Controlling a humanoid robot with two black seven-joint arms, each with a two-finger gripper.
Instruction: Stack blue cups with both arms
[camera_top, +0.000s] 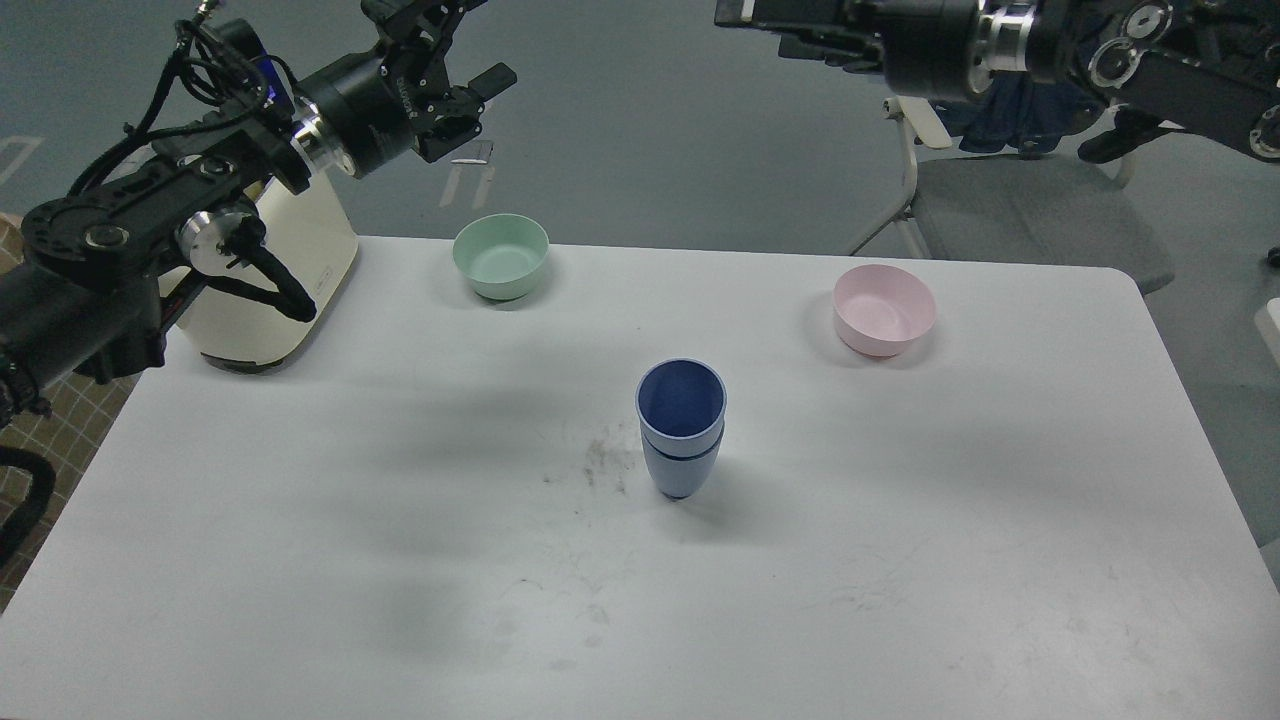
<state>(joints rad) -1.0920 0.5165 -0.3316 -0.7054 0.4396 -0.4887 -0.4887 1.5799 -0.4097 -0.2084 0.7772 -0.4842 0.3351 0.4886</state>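
Two light-blue cups stand nested on the white table (300, 520), a little right of its middle. The upper cup (681, 404) sits inside the lower cup (680, 472), upright, dark blue inside showing. My left gripper (458, 55) is open and empty, high above the table's far left, well away from the cups. My right gripper (760, 15) is at the top edge, high and far behind the cups. It is dark and partly cut off, so its fingers cannot be told apart. Nothing touches the cups.
A mint-green bowl (500, 256) sits at the back, left of centre. A pink bowl (885, 310) sits at the back right. A cream appliance (275, 270) stands at the back left under my left arm. A grey chair (1010, 210) stands behind the table.
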